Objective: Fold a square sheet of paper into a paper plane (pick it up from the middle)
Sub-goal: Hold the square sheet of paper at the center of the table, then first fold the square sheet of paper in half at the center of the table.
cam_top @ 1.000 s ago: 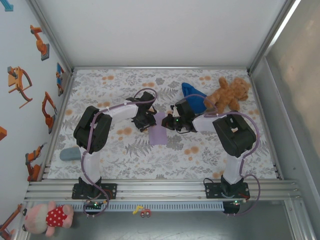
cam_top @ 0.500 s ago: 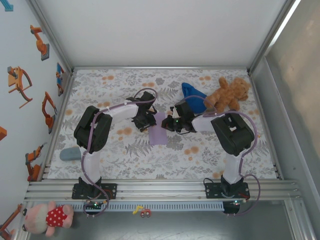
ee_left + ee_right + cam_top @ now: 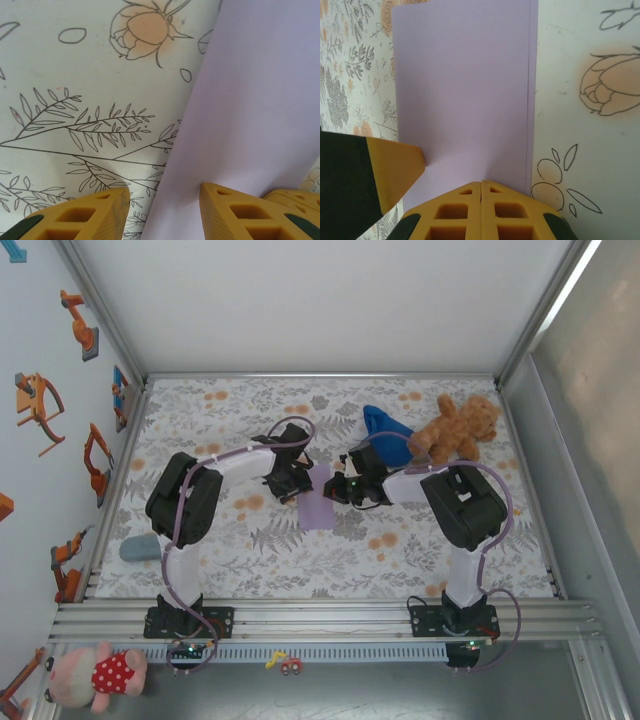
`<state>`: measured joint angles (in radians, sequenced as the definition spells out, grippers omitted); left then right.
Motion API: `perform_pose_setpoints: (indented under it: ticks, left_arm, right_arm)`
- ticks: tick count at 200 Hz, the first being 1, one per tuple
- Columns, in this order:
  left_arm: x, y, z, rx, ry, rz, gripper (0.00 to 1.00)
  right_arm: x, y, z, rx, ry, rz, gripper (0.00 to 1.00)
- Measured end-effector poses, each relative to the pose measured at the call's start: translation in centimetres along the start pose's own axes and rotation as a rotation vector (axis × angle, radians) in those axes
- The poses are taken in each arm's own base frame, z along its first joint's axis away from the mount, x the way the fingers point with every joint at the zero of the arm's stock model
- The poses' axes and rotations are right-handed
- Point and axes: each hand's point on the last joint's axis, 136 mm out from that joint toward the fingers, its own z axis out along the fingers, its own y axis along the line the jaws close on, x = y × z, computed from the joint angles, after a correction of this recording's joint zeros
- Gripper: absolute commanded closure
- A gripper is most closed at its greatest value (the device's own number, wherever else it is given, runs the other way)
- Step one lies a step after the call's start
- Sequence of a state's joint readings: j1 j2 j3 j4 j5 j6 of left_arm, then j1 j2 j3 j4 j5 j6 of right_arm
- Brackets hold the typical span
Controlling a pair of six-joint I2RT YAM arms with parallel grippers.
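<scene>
The square sheet of paper [image 3: 320, 506] lies on the floral mat as a lavender rectangle folded in half, its doubled edge [image 3: 528, 100] running along one long side. My left gripper [image 3: 162, 200] stands open at the sheet's left edge. One yellow fingertip [image 3: 225, 202] rests on the paper [image 3: 250, 100] and the other [image 3: 100, 210] on the bare mat. My right gripper [image 3: 481, 184] is shut, its joined tips pressing down on the paper [image 3: 465, 90] near the doubled edge. From above, the left gripper [image 3: 292, 486] and the right gripper [image 3: 338, 488] face each other across the sheet.
A deep blue cloth [image 3: 383, 425] and a brown teddy bear [image 3: 455, 430] lie at the back right, just behind the right arm. A grey-blue lump [image 3: 140, 547] sits at the mat's left front. Metal rails [image 3: 320, 615] line the near edge, and walls enclose the other sides.
The right arm has edged slightly to the left over the paper and its jaws have closed fully. The left gripper and the sheet have stayed put.
</scene>
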<state>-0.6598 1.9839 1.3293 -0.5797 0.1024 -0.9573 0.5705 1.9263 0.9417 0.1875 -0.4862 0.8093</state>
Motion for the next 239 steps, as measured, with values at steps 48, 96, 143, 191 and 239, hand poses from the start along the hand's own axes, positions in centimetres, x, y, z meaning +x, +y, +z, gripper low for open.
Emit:
perform_pose_setpoints:
  ticks: [48, 96, 143, 191, 239]
  left_arm:
    - [-0.4, 0.6, -2.5, 0.024, -0.066, 0.048, 0.46]
    - [-2.0, -2.9, -10.5, 0.312, -0.191, 0.099, 0.56]
    - [0.9, -4.4, -5.9, 0.402, -0.016, 0.14, 0.73]
    - [2.5, -4.5, -3.2, 0.402, 0.079, 0.145, 0.82]
    - [2.9, -3.9, -0.7, 0.368, 0.133, 0.13, 0.9]
  right_arm:
    - [0.0, -0.2, 0.0, 0.035, 0.017, -0.031, 1.0]
    - [-0.1, -0.4, 0.0, 0.054, 0.023, -0.045, 1.0]
    - [-0.1, -0.4, 0.0, 0.055, 0.024, -0.046, 1.0]
    - [0.0, -0.4, 0.0, 0.055, 0.024, -0.045, 1.0]
    - [0.0, -0.4, 0.0, 0.055, 0.024, -0.045, 1.0]
